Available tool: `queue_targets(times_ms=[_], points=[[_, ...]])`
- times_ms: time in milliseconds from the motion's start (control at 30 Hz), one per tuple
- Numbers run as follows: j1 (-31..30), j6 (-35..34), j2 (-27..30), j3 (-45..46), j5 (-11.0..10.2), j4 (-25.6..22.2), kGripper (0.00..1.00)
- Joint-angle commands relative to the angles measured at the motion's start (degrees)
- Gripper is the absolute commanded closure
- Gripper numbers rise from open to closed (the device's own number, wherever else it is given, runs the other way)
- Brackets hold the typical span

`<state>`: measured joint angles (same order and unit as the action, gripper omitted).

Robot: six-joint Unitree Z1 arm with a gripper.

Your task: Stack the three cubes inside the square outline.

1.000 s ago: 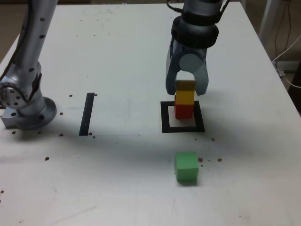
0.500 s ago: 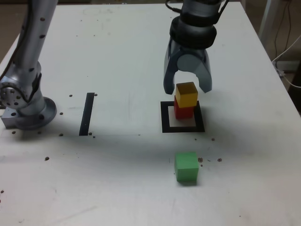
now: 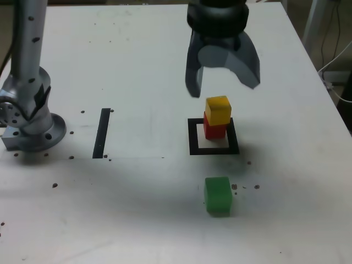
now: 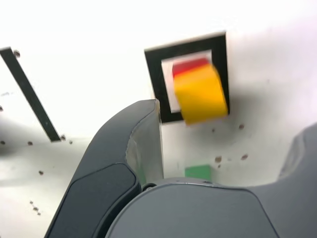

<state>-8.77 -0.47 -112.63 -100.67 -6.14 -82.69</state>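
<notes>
Tool [image 3: 223,89]: wide open, empty.
Yellow cube [image 3: 218,111]: atop red cube [image 3: 215,131].
Green cube [image 3: 218,196]: exterior view's six o'clock from stack; clear yellow before swinging over.

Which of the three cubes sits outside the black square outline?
The green cube: it rests alone on the white table, while the red and yellow cubes are stacked at the outline.

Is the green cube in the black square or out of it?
Out: the green cube sits on bare table, apart from the black square.
</notes>
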Motion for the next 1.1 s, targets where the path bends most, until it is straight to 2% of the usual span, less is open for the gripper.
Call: queue_targets(times_ms=[0,300,500,733,1067], points=[[-2.9,-2.5,0.0,0.2,0.6,-0.2,0.0],[-13.2,-16.0,-0.6,4.1,3.4,0.1,0.0],[-18.3,-21.8,-2.6,3.9,5.3,0.2,0.0],[-21.3,-23.6,-7.8,0.1,8.0,0.2,0.01],[-21.3,-22.2,-13.7,-4.6,9.1,0.7,0.02]])
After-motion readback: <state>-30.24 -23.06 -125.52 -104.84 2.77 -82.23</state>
